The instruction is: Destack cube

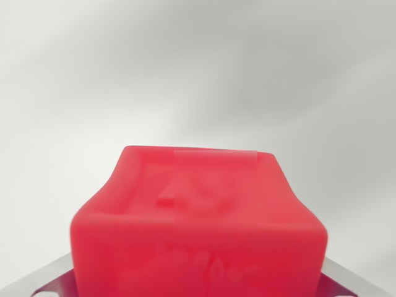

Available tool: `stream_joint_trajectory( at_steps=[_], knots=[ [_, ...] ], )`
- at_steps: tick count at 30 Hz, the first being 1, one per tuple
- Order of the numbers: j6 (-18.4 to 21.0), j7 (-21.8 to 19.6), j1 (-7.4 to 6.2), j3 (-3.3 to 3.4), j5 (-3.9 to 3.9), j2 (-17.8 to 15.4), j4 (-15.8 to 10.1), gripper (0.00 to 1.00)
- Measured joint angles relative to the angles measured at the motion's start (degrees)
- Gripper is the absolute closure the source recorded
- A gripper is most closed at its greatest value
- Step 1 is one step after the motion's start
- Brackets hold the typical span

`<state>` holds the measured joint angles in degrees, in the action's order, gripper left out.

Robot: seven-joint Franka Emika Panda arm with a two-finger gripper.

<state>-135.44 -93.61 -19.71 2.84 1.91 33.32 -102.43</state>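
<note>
One red cube [198,229] fills the lower middle of the wrist view, blurred and very close, with grey metal gripper [198,286] parts showing at both lower corners against a pale surface [198,74], though whether the jaws pinch it I cannot tell.

Red cube fills the lower frame, cut off and out of focus

The red cube [198,223] runs off the bottom edge of the wrist view, so its base and whatever it rests on are hidden. Marks pressed into its top and front face are too blurred to read. Only 2 metal corners of the gripper [198,291] show, 1 at each lower corner, both cropped by the frame; the cube hides the fingertips, so their stance cannot be told. The pale surface [198,68] behind is soft and featureless.
</note>
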Motion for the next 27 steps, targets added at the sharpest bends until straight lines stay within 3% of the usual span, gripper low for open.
stream_joint_trajectory(
  at_steps=[27],
  knots=[
    [-6.5, 0.0, 0.03, -0.13, 0.47, 7.2, 0.7, 1.0]
  ],
)
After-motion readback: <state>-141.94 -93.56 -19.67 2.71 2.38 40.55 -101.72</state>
